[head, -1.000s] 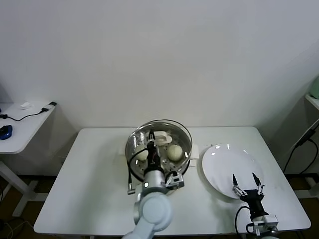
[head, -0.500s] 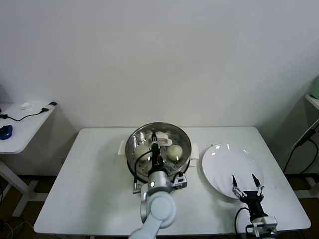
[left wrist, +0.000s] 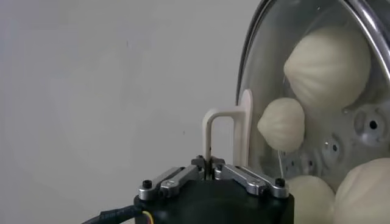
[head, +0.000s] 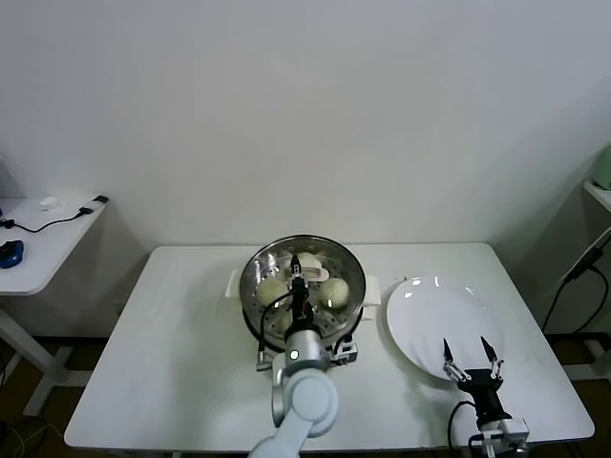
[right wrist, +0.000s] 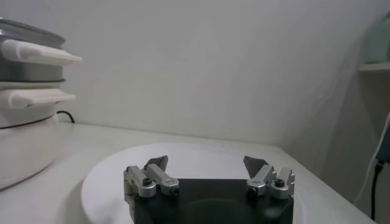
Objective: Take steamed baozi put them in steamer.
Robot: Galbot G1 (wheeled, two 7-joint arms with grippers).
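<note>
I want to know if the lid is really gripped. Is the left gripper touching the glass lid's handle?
Touching. In the left wrist view, the left gripper has its jaws shut on the cream handle of the glass lid.

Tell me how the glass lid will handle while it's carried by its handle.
Probably stiff and fairly heavy for its size: the glass lid looks like thick glass with a metal rim. Held only by its thin cream handle in the left gripper, it may swing or tilt. Likely breakable if dropped.

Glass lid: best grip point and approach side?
The cream handle, a thin arch standing off the centre of the glass lid; the dome itself is smooth and wide. Come square to the lid's outer face, as the left claw, shut on the arch, does.
</note>
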